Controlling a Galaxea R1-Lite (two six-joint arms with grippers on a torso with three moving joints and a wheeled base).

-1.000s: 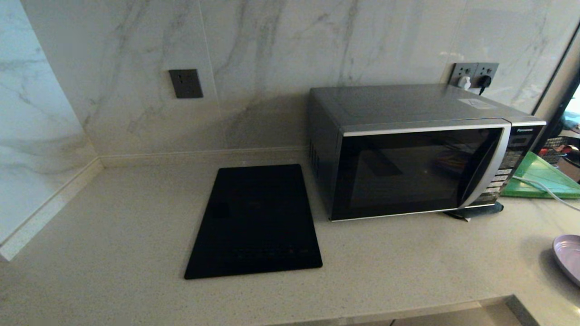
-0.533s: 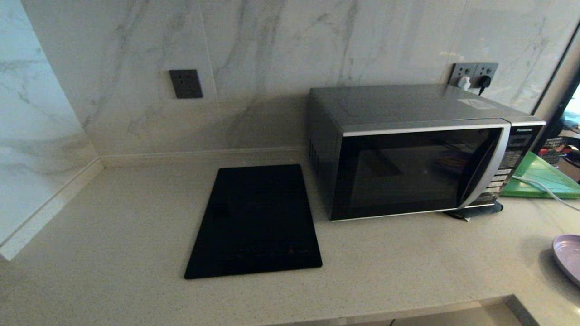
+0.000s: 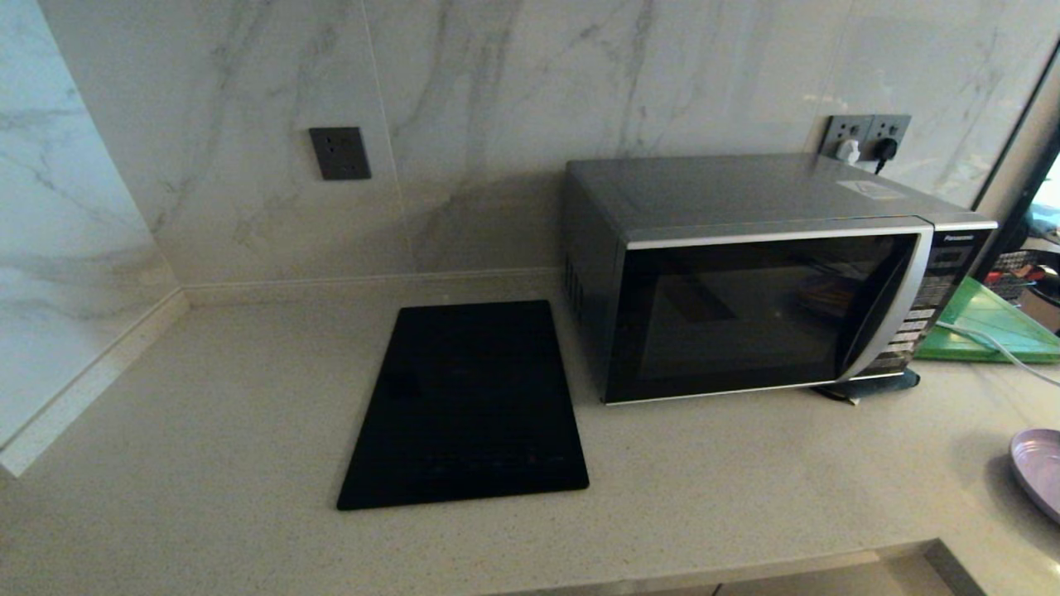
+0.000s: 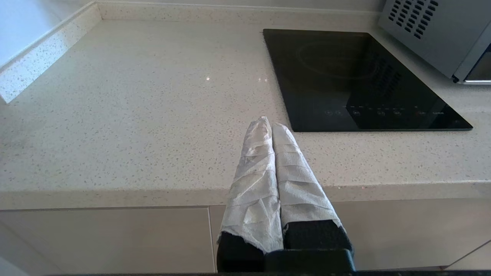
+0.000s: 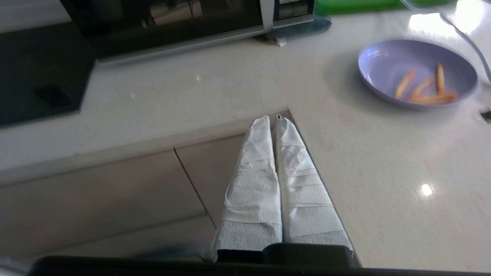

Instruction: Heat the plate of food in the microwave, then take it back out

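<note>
- The microwave (image 3: 766, 277) is standing at the back right of the table (image 3: 207, 430), with its dark glass door closed.
- The plate of food (image 5: 417, 73) is lying on the table to the right of the microwave and nearer the front edge – a few fries are resting inside it, and in the head view only its rim (image 3: 1039, 468) is showing.
- The left hand (image 4: 267, 124) is hovering over the front edge of the table, near the black cooktop (image 3: 468, 403); its wrapped fingers are pressed together and are gripping nothing.
- The right hand (image 5: 270, 119) is hanging at the table's front edge, well apart from the plate – fingers closed together, nothing between them.
- A green board (image 3: 985, 327) is lying beside the microwave.
</note>
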